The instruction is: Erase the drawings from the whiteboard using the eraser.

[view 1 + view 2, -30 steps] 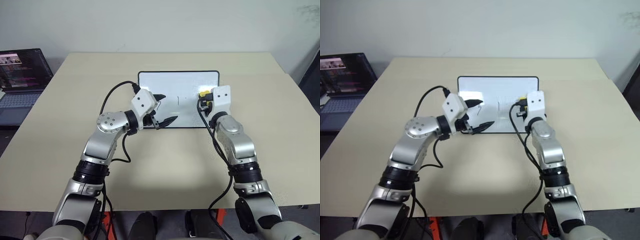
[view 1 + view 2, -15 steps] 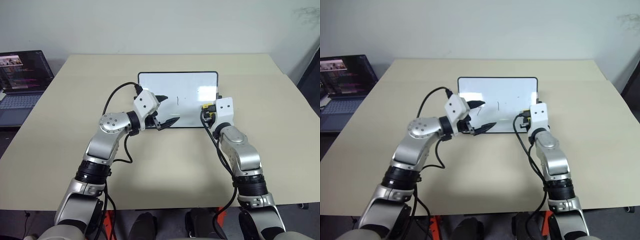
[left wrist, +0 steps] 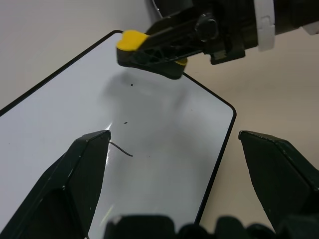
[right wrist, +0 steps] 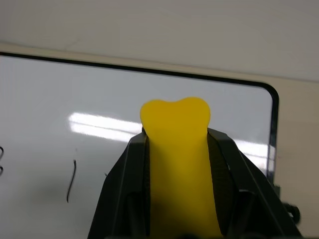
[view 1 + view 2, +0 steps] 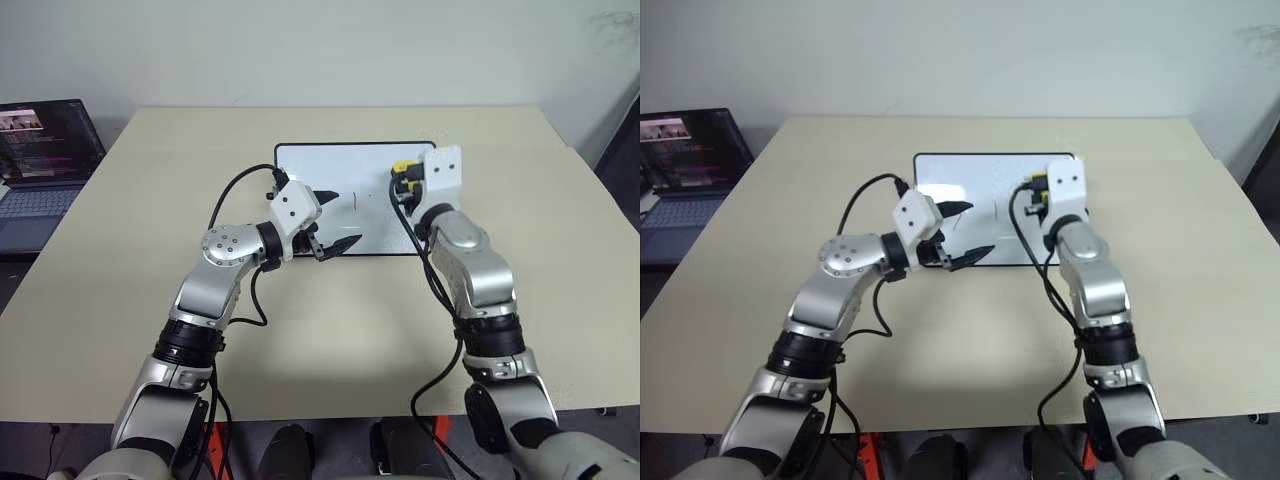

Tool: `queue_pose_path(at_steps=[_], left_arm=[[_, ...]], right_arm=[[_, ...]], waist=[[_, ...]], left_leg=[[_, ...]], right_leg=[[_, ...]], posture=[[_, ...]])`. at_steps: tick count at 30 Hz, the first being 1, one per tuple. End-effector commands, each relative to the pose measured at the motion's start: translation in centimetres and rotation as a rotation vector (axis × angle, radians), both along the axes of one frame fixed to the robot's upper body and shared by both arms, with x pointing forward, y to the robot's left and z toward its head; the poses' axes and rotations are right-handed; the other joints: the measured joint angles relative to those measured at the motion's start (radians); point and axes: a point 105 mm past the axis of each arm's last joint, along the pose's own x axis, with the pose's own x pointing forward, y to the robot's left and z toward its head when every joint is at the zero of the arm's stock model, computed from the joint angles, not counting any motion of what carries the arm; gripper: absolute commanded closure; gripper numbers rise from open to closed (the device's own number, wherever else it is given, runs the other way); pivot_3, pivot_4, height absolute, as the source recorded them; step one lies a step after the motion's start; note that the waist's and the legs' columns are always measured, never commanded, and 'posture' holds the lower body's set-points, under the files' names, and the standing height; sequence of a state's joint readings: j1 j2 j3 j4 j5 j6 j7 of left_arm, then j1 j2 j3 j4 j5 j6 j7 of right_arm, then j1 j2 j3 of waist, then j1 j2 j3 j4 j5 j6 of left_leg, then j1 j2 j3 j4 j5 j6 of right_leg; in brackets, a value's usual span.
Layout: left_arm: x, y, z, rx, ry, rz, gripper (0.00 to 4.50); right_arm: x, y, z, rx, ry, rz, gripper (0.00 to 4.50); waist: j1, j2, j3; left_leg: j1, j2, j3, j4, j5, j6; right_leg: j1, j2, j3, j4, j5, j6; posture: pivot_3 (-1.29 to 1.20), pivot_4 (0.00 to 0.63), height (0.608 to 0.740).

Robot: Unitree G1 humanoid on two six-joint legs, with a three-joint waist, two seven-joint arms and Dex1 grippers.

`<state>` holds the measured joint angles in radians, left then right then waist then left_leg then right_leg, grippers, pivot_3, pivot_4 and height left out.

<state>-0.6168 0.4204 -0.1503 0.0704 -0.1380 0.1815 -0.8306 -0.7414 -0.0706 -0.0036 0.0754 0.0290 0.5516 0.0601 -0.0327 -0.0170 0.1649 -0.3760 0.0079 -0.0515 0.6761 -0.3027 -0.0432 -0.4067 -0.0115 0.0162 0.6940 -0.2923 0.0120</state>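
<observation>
Whiteboard [image 5: 350, 165] lies flat on the bench [image 5: 120, 260]; its right part looks clean, while a 1 stroke [image 4: 71, 181] near the middle remains. Right gripper [image 4: 174, 144] pinches the eraser [image 4: 175, 149] above the board's right part. Left gripper [image 3: 174, 149] hovers spread over it.

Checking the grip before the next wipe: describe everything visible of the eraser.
The eraser is a small yellow block, soft-looking, its tip dented into two rounded lobes. The right gripper is shut on it, black fingers pinching both sides, the yellow end poking out beyond them. It is held near the whiteboard at its far right corner; it is lifted clear of the surface.
</observation>
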Motion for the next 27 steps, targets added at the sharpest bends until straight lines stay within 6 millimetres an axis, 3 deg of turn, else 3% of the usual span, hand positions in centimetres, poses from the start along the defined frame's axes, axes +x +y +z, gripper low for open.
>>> queue_pose_path(at_steps=[1, 10, 19, 27], left_arm=[[-0.3, -0.6, 1.5, -0.011, -0.062, -0.025, 0.00], [-0.6, -0.4, 1.7, -0.009, -0.070, -0.019, 0.00], [-0.6, -0.4, 2.1, -0.012, -0.073, -0.015, 0.00], [-0.7, -0.5, 2.0, -0.013, -0.068, -0.014, 0.00]], right_arm=[[0.7, 0.5, 1.5, 0.014, -0.060, 0.010, 3.30], [2.3, -1.1, -1.2, -0.072, 0.011, -0.042, 3.30], [-0.3, -1.5, -4.9, -0.128, 0.121, -0.031, 3.30], [-2.1, -3.3, -7.1, -0.178, 0.206, -0.047, 3.30]], waist=[[0.000, 0.000, 0.000], [0.000, 0.000, 0.000], [0.001, 0.000, 0.000], [0.001, 0.000, 0.000]], left_leg=[[0.000, 0.000, 0.000, 0.000, 0.000, 0.000], [-0.003, 0.000, 0.000, 0.000, 0.000, 0.000], [-0.003, 0.000, -0.001, 0.000, 0.000, 0.000], [-0.001, 0.000, -0.001, 0.001, 0.000, 0.000]], right_leg=[[0.000, 0.000, 0.000, 0.000, 0.000, 0.000], [-0.001, -0.001, 0.000, -0.002, 0.000, 0.000], [-0.001, -0.001, 0.000, 0.000, 0.000, 0.000], [-0.001, -0.001, -0.001, 0.001, 0.000, 0.000]], posture=[[0.00, 0.150, 0.740], [0.00, 0.150, 0.740], [0.00, 0.150, 0.740], [0.00, 0.150, 0.740]])
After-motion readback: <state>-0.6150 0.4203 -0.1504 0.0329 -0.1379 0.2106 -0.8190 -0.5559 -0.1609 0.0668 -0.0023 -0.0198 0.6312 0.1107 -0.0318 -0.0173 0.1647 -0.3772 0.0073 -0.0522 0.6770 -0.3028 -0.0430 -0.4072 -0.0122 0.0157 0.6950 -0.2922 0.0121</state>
